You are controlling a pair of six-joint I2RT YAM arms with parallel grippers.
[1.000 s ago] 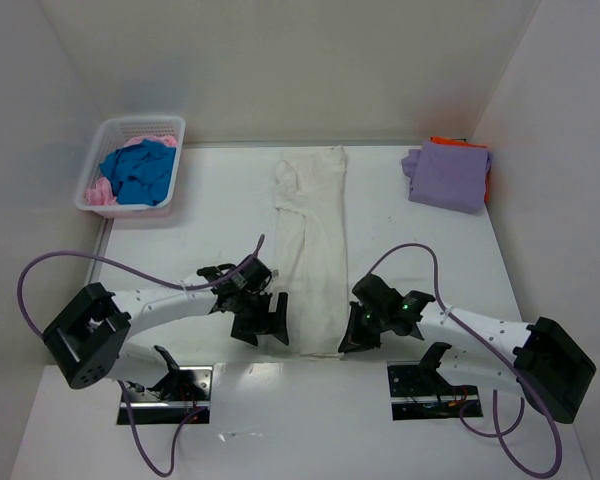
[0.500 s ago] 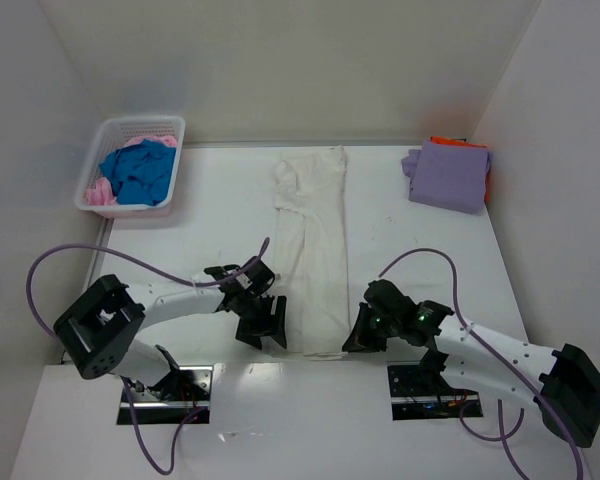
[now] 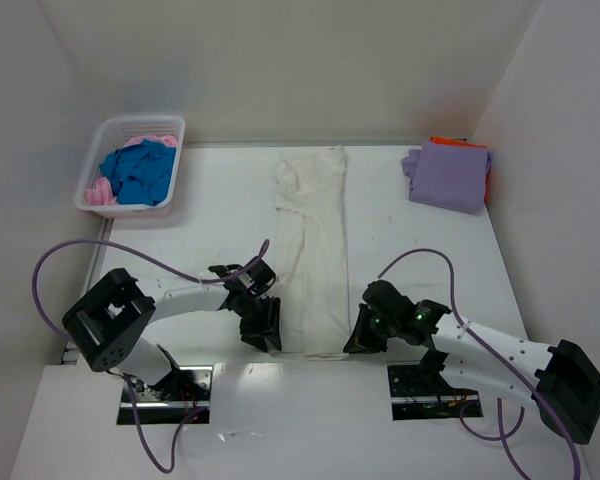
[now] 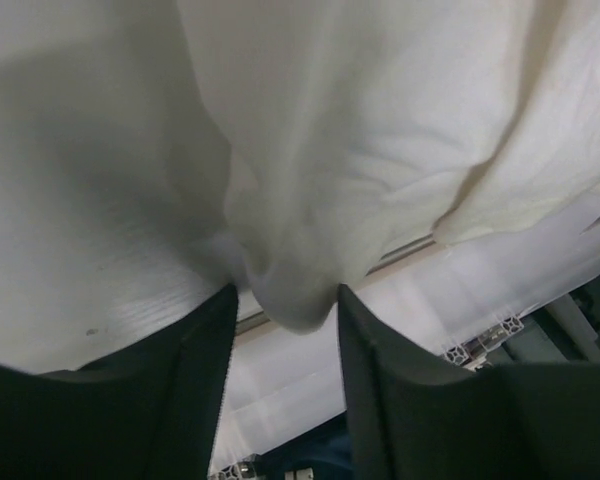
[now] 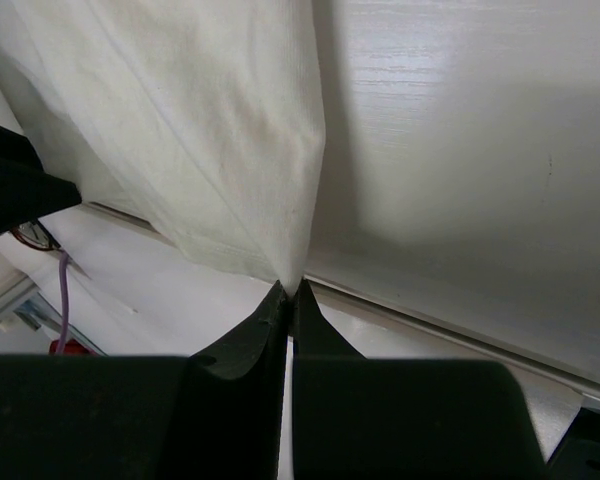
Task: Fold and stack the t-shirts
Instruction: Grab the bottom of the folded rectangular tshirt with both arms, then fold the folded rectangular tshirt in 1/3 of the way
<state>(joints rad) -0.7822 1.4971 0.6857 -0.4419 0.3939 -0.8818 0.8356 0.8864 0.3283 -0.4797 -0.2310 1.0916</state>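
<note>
1. The cream-white t-shirt [image 3: 310, 250] lay folded lengthwise into a long narrow strip down the middle of the counter [image 3: 200, 240], its hem at the near edge.
2. The left end effector [image 3: 265, 330] sat at the near-left corner of the hem. Its fingers [image 4: 195, 380] stood partly apart with a bunched fold of the cloth between them; whether they gripped it could not be told.
3. The right end effector [image 3: 363, 335] sat at the near-right corner, its fingers pressed together on the tip of that corner.
4. A folded lavender t-shirt [image 3: 448, 175] rested at the far right corner, with an orange t-shirt [image 3: 450, 141] peeking out beneath it.
5. A white lattice basket [image 3: 130, 208] at the far left held a crumpled blue t-shirt [image 3: 140, 172] and a pink t-shirt [image 3: 100, 193].
</note>
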